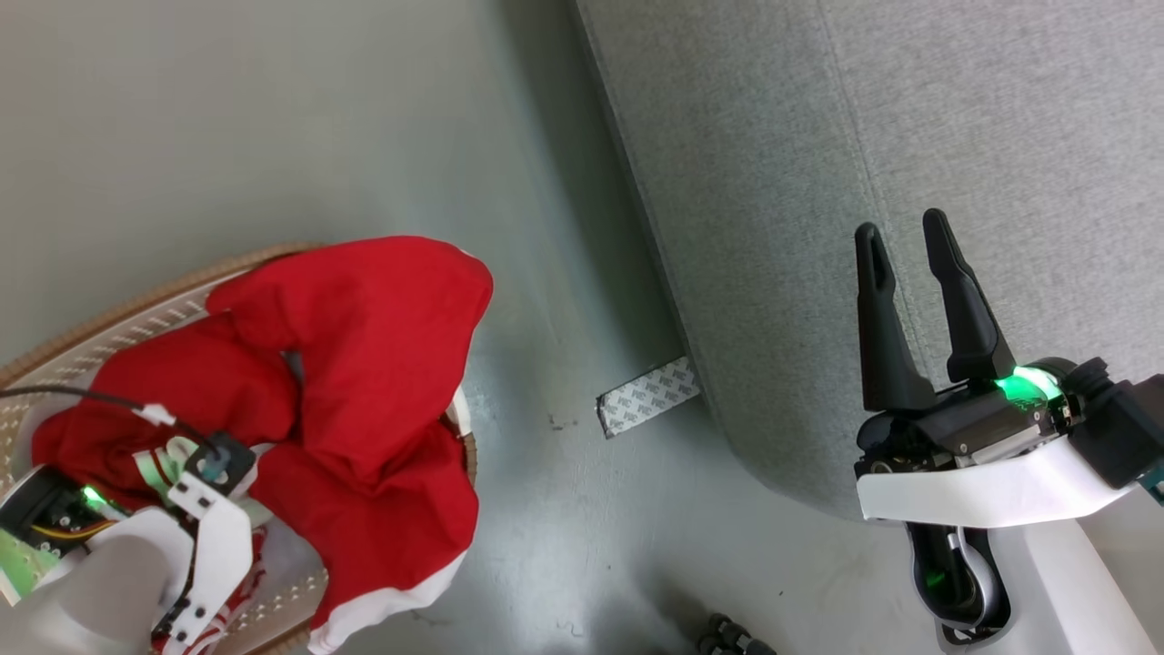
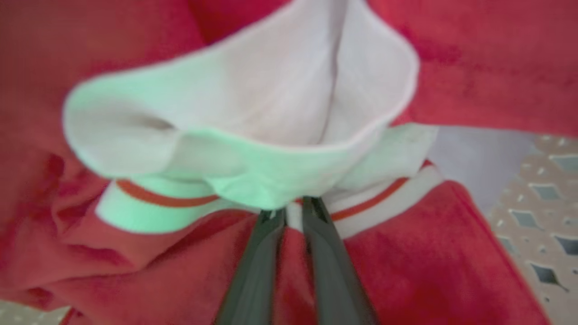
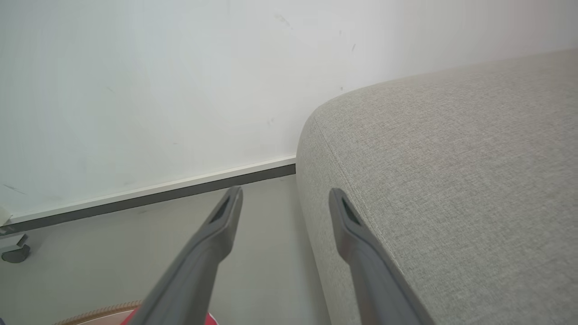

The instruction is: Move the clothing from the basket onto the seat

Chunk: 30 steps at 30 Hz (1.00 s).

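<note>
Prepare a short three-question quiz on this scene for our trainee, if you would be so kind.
1. True or false: the right end effector, near the sofa, is open and empty.
2. Where is the red clothing piled? A: in the basket; B: on the sofa; C: in the right end effector.
3. What does the left end effector pinch?
Key: 1 true; 2 A; 3 the clothing, at its white striped trim.
</note>
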### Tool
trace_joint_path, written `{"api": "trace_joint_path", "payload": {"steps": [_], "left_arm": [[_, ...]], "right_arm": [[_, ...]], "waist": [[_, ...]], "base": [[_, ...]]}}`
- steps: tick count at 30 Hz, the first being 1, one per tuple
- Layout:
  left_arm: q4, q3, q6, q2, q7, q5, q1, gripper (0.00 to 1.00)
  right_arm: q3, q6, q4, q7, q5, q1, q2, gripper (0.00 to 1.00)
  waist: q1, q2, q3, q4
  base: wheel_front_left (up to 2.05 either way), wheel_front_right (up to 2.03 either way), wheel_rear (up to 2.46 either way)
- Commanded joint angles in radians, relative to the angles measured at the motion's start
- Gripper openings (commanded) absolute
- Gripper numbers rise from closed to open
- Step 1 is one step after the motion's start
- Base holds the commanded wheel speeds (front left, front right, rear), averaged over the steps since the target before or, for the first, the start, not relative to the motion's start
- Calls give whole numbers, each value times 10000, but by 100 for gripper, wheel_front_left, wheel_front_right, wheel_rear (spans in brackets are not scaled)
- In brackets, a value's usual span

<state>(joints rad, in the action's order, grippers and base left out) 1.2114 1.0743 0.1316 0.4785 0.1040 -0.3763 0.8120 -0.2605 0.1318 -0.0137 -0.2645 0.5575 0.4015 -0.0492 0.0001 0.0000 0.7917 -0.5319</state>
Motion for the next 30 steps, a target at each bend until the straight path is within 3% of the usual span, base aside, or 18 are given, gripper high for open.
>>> {"api": "trace_joint_path", "payload": {"steps": [1, 8, 16, 30], "left_arm": [[102, 3, -17, 29, -59, -34, -152, 0], [273, 71, -17, -296, -861, -232, -218, 0], [352, -59, -17, -1248, -1891, -857, -750, 0], [135, -251, -17, -2610, -3334, -2192, -1602, 0]], "right_arm": [[-18, -21, -49, -1, -33, 39, -23, 100], [41, -21, -166, -1, -324, 81, -23, 100], [317, -21, -583, -1, -1031, -246, -29, 100], [425, -21, -1501, 1, -1910, -845, -32, 100]], "waist": [[-1, 0, -71, -27], [-1, 0, -653, 198], [-1, 0, -2272, 733], [-1, 0, -4880, 2296]], "base": [[0, 0, 0], [0, 0, 0], [0, 0, 0], [0, 0, 0]]}}
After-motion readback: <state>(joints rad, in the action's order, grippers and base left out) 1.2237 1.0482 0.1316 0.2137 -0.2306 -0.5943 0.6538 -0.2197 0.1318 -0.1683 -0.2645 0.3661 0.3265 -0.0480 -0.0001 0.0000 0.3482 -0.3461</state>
